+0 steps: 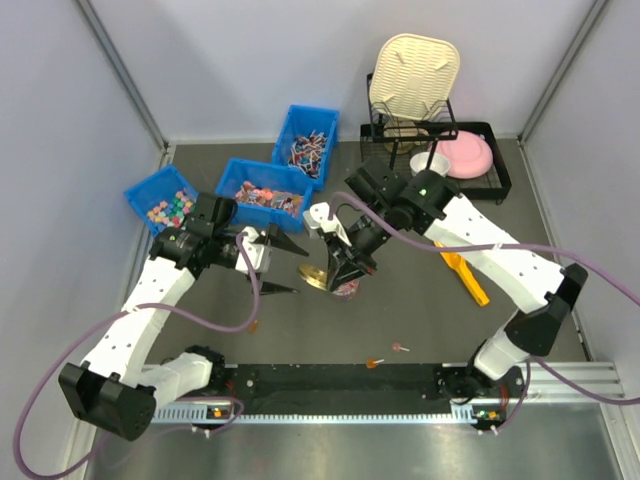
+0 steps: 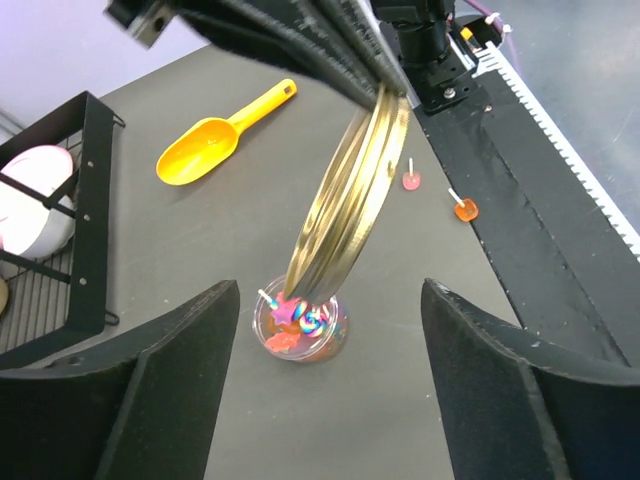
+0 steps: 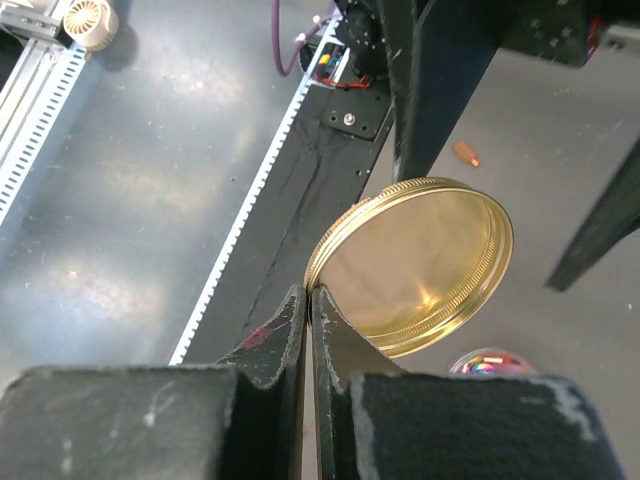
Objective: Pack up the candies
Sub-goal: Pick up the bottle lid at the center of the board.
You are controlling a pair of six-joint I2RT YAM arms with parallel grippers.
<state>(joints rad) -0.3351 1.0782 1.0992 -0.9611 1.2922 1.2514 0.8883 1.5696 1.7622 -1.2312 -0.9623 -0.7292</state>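
Pinching gold lid (image 3: pixel 415 265), right jaws, candies (image 2: pixel 300 320) in jar (image 2: pixel 305 350) (left wrist view)

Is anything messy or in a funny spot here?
Yes. A pink candy and an orange candy lie loose on the table by the black rail, outside the jar. The gold lid is off too: the right hand pinches its rim, holding it tilted above the jar.

Pale grey walls (image 1: pixel 250 60), aluminium corner posts (image 1: pixel 122 75), dark grey tabletop (image 1: pixel 420 310).
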